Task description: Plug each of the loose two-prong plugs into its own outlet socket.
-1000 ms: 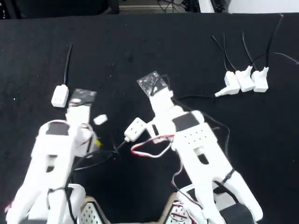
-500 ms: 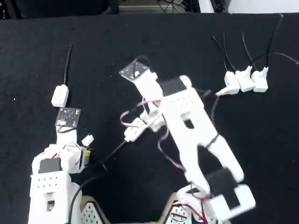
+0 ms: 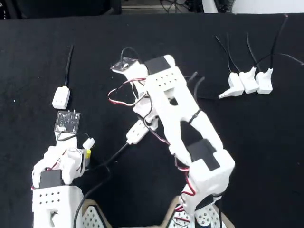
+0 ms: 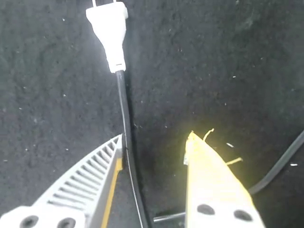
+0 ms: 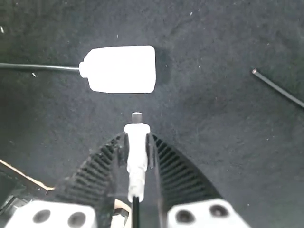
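Plug (image 5: 137, 154) is sitting clamped in the right claw (image 5: 137, 137) near the counter's (image 3: 28, 57) middle, prongs facing a socket (image 5: 121, 69) just ahead, not touching. Left claw (image 4: 154, 137) is gaping wide around a cable (image 4: 124, 118) leading to a loose plug (image 4: 109, 28).

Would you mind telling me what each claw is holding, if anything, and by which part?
Right claw pinches a white plug by its body, prong end free; left claw holds nothing.

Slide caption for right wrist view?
Right claw shut on a two-prong plug, its tip facing the white outlet socket.
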Robot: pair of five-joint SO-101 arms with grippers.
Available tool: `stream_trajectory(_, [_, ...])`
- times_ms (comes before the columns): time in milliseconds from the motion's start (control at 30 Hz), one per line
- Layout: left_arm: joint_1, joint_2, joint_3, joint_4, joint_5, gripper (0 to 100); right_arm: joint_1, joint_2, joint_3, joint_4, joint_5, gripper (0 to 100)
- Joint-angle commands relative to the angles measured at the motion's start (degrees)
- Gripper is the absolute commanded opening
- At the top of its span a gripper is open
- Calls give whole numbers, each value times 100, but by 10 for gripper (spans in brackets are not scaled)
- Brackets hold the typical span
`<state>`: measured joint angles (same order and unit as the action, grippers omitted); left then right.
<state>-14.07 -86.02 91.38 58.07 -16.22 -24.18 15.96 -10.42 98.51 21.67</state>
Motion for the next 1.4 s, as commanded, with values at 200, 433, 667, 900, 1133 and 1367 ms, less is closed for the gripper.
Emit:
stream_trajectory(200, [-57,-62,-31,26,53,216,-457,400,-505,26,88,11])
stream_trajectory(433, [-57,-62,-31,35,53,216,-378,479,-848,26,615,11])
stream_trajectory(667, [-57,-62,-31,35,53,216,-378,699,-919,9,958,11])
stream_trajectory(900, [-57,-62,-31,35,53,216,-343,1499,-1499,35,958,11])
stream_trajectory(1133, [-57,-62,-31,35,53,216,-325,1578,-1956,255,387,11])
stream_trajectory(1367, [-57,-62,-31,35,53,216,-316,1569,-1956,246,316,11])
